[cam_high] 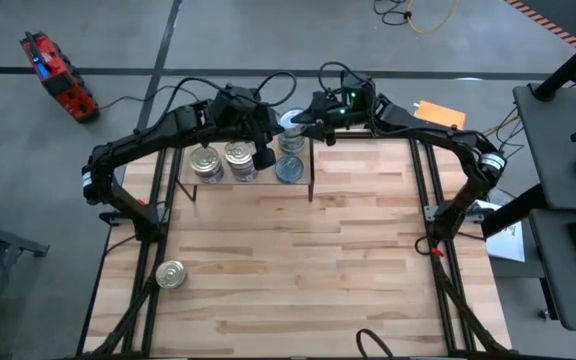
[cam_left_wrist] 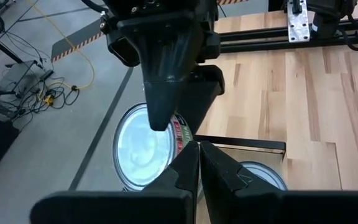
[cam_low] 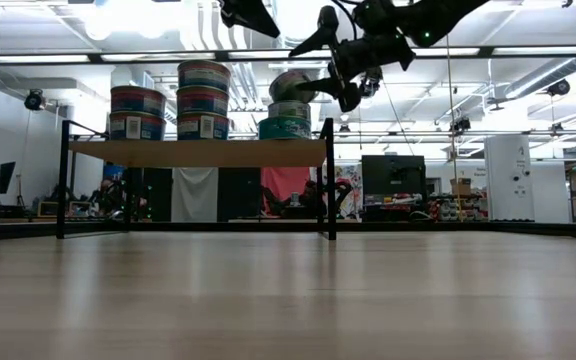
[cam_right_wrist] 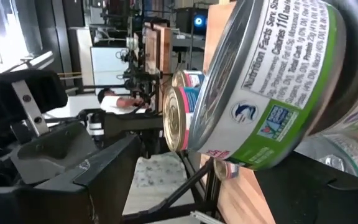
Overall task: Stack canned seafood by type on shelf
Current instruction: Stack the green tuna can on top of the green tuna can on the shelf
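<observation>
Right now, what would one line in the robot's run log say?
right claw: open around green-label tin, tilted over green stack | left claw: shut, above shelf | one tin left on table

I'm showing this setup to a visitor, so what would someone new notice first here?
First, the stacks of tins on the raised shelf at the table's far edge, with both arms bent over them. The right gripper is open around a green-labelled tin tilted over the green stack at the shelf's right end; the left gripper hangs shut beside it. One lone tin sits on the table's near left.

Two black jointed arms, silver joint bands, looping black cables, green wrist light
</observation>
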Available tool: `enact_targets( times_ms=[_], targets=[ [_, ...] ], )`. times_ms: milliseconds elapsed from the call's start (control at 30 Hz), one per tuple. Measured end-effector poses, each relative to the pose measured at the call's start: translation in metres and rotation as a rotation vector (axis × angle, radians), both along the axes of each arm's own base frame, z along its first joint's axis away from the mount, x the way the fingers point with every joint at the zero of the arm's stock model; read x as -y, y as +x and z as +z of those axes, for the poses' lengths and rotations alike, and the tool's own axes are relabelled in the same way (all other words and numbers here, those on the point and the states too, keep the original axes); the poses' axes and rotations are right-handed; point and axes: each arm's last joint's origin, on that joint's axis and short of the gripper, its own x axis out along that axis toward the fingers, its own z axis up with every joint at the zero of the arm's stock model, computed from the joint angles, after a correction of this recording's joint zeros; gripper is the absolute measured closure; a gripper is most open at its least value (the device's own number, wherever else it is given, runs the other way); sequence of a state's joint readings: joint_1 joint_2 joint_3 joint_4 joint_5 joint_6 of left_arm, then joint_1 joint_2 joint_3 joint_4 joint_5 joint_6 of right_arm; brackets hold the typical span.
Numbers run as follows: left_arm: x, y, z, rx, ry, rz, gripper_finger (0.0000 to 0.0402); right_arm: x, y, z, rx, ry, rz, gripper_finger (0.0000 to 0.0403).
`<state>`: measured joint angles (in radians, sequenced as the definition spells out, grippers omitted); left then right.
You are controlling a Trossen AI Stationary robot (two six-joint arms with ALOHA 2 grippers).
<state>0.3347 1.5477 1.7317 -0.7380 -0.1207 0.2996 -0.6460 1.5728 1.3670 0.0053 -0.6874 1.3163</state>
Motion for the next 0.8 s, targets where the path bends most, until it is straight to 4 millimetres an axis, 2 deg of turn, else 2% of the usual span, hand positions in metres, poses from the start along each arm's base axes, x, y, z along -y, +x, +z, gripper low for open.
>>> enact_targets(
  times_ms=[500, 800],
  targets=[
    [0.0001, -0.0003, -0.0001, -0.002, -0.002, 0.0, 0.0401, 0.003, 0.0026, -0.0052, -0.007, -0.001, -0.002, 0.0088],
    [0.0, -0.0004, 0.0002, -0.001, 0.001, -0.001, 0.0402, 0.0063, 0.0054, -0.0071, 0.007, -0.004, -0.023, 0.0094]
  ],
)
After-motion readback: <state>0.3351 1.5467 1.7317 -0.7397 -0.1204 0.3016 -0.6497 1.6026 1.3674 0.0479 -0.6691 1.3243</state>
